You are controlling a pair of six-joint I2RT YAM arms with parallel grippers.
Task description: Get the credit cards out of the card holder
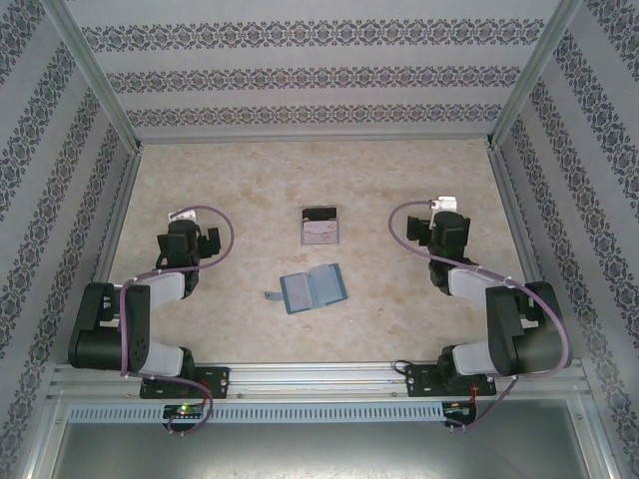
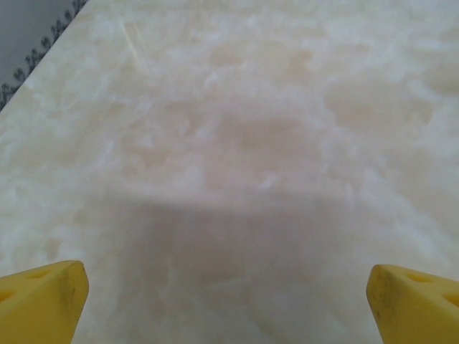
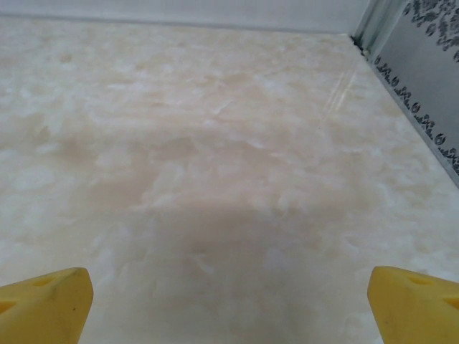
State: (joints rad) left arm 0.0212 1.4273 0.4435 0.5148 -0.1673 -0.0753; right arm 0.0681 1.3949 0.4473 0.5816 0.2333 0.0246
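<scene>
tabletop of pale marble-patterned stone (image 1: pixel 250 180), seen from above, closed in by walls with striped floral wallpaper (image 1: pixel 300 75). the card holder (image 1: pixel 313 289) lies open and flat near the middle of the table, between the two arms and closer to their bases than to the far wall, teal-blue with a paler inside. a small grey tab (image 1: pixel 270 295) pokes out at its left edge; it is too small to say what it is. just beyond the holder, apart from it, sits a small clear-edged box or case, dark at the far end and pale at the near end.

the left arm (image 1: pixel 150 289) and right arm (image 1: pixel 479 284) are folded back at either side, well apart from the holder. in each wrist view, the left gripper (image 2: pixel 228 304) and right gripper (image 3: pixel 229 304) hang above bare stone with yellow fingers (image 2: pixel 43 301) (image 3: pixel 43 304) spread wide, holding nothing.
</scene>
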